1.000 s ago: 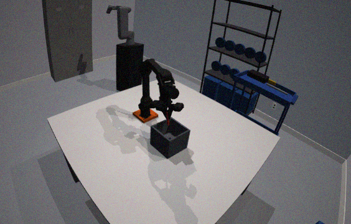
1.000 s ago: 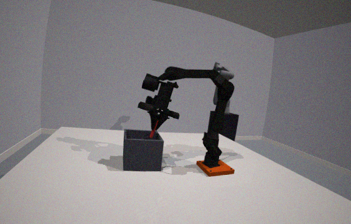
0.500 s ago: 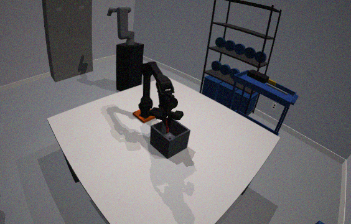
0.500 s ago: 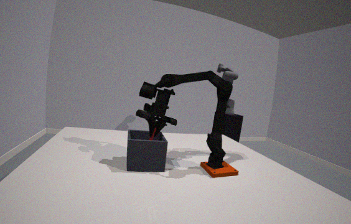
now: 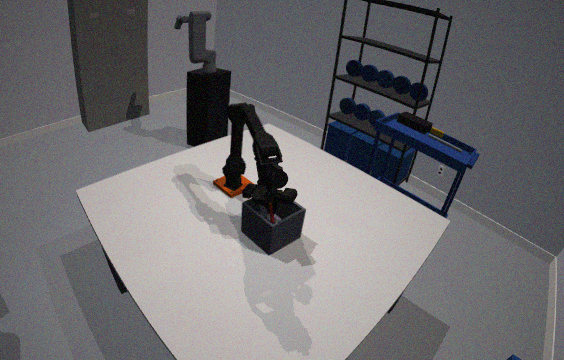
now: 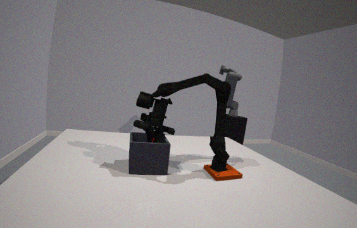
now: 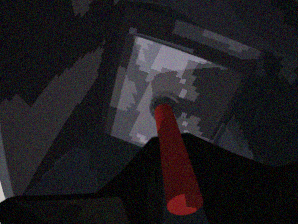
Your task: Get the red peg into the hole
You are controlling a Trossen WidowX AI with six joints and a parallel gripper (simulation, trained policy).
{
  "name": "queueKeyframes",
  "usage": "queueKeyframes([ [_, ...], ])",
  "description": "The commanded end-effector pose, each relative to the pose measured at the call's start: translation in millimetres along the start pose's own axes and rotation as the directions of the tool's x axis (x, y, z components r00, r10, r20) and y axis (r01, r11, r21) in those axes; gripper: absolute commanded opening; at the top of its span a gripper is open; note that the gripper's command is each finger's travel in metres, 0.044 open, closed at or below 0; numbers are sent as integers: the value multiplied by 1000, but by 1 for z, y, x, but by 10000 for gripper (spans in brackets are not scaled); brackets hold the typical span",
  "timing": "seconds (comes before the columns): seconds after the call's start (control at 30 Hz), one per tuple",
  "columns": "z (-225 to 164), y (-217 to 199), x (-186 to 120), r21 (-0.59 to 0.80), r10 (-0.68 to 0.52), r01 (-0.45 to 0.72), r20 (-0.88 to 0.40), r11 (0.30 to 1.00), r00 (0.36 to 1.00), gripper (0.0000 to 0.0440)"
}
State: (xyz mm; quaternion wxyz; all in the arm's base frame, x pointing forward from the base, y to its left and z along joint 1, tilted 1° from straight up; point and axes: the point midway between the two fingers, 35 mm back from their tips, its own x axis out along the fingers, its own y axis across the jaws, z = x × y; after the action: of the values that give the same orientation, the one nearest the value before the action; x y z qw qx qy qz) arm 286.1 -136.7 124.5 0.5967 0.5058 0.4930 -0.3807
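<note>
The red peg (image 5: pixel 272 215) (image 6: pixel 153 139) (image 7: pixel 175 160) is held in my gripper (image 5: pixel 271 204) (image 7: pixel 170 141), which is shut on it and reaches down into the open box (image 5: pixel 257 232) (image 6: pixel 149 158). In the wrist view the peg's far end overlaps the ring of the hole (image 7: pixel 163 104) in the light plate (image 7: pixel 145 90) at the box bottom. Whether the tip is inside the hole or just above it I cannot tell. The peg leans slightly in the top and exterior views. The box walls hide the lower part of the peg in the exterior view.
The box stands on the white table (image 5: pixel 162 250) (image 6: pixel 87 196), with its walls close around the fingers. The arm's orange base (image 5: pixel 225 187) (image 6: pixel 226 173) is on the table beside the box. A shelf rack and a blue cart (image 5: pixel 427 142) stand beyond the table.
</note>
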Motion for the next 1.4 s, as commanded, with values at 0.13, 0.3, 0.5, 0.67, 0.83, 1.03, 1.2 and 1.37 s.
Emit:
queueKeyframes([
  [0.13, 0, 0, 22, -41, -14, 14, -21, 999, 1000, 0],
  [0.3, -1, -2, 33, -62, -30, 28, -30, 998, 999, 61],
  [0.5, -2, -9, 38, -62, -63, 59, -56, 996, 996, 153],
  [0.67, 3, -8, 33, -49, -40, 36, -81, 998, 996, 156],
  [0.83, 8, -5, 29, -43, -11, 7, -96, 999, 995, 163],
  [1.03, 13, 2, 23, -45, 30, -35, -111, 998, 993, 169],
  [1.2, 19, 8, 16, -49, 65, -71, -113, 996, 991, 170],
  [1.37, 25, 15, 9, -57, 103, -110, -112, 992, 988, 170],
])
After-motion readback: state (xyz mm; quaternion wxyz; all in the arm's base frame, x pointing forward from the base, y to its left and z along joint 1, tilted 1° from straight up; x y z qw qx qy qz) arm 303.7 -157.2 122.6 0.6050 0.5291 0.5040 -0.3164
